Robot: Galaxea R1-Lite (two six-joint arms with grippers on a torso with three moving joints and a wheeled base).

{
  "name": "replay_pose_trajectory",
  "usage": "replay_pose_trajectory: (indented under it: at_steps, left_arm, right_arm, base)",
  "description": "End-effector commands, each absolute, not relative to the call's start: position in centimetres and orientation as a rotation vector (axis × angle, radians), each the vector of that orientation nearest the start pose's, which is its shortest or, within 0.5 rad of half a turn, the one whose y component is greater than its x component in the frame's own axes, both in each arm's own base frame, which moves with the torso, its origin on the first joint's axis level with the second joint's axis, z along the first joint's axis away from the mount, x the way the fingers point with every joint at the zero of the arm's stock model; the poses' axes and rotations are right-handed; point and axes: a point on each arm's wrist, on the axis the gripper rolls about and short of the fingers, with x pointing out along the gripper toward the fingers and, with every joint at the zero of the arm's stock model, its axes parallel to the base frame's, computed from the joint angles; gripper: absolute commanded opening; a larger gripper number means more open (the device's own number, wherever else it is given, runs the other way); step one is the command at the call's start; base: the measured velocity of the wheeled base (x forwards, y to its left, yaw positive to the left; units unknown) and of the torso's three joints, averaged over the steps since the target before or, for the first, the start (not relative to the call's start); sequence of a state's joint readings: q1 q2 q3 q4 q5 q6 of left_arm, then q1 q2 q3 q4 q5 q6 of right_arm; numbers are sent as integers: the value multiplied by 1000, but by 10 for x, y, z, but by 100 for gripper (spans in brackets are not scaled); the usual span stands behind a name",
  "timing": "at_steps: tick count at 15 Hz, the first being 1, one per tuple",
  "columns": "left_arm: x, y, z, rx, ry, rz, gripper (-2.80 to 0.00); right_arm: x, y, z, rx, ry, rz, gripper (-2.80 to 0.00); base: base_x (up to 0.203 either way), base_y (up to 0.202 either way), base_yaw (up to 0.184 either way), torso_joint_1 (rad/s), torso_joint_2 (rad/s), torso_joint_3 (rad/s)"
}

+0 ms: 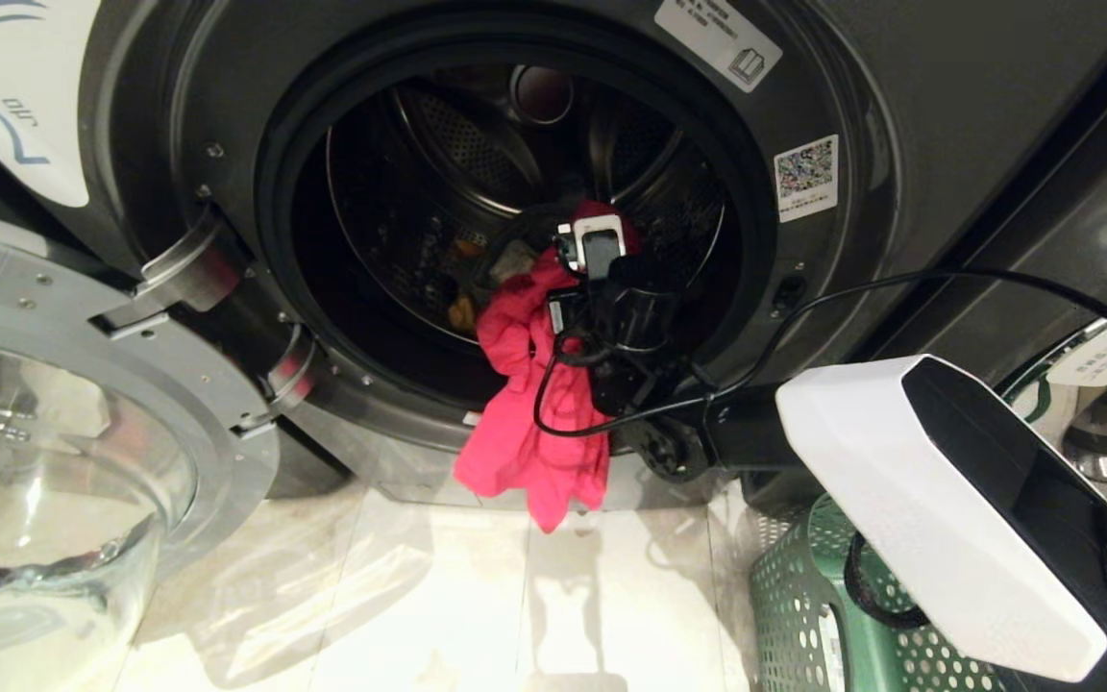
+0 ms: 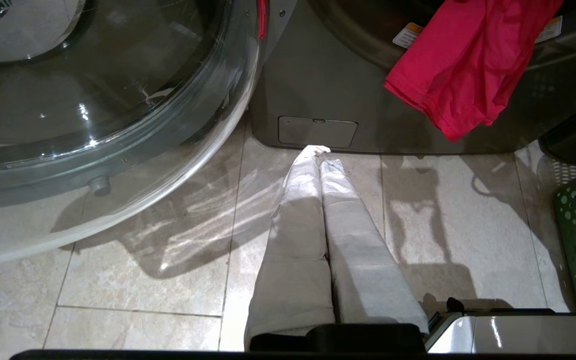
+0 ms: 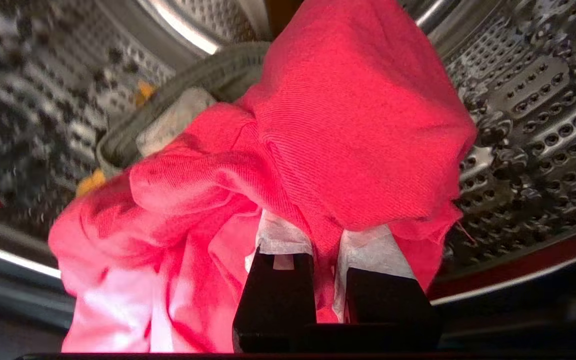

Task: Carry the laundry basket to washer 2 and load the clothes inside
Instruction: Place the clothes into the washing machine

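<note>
Clothes (image 1: 525, 423) — pink one — pinched by right hand (image 3: 325, 240) at washer 2 (image 1: 947, 144).

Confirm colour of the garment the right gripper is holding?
Bright pink-red garment, pinched in the right gripper at the drum mouth; the right wrist view shows it best.

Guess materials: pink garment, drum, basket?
Pink garment: soft woven or knit fabric, fine ribbed texture, matte, folds limply. Drum: likely stainless steel, shiny, embossed and perforated. Laundry basket: looks like moulded green plastic, regular round holes.

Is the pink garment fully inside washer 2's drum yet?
No. The pink garment, held by the right gripper, hangs over the washer 2 door rim.
</note>
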State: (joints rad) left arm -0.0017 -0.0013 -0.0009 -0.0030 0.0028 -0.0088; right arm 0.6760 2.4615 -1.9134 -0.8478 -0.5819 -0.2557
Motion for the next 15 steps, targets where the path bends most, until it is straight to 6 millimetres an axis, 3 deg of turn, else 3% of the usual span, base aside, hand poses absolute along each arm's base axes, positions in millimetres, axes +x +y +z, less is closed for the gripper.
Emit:
replay_pose_trajectory:
  at_steps: [1, 3, 4, 10, 15]
  left_arm:
    - [-23, 0, 76, -9, -6, 2, -280]
    - [-23, 0, 76, -9, -5, 2, -280]
    - [-23, 0, 76, -9, -5, 2, -280]
    - [-23, 0, 76, -9, -5, 0, -280]
    - [-23, 0, 76, -9, -5, 0, -280]
  right_arm:
    - [405, 310, 206, -71, -261, 56, -280]
    - [398, 315, 205, -75, -245, 41, -280]
    - [396, 318, 206, -70, -246, 37, 0]
    - [365, 335, 212, -69, -227, 108, 0]
    - [363, 335, 216, -58, -232, 111, 0]
  base:
    - [0, 0, 0, 0, 0, 0]
    - [0, 0, 0, 0, 0, 0]
    - [0, 0, 0, 0, 0, 0]
    - [0, 0, 0, 0, 0, 0]
    - [0, 0, 0, 0, 0, 0]
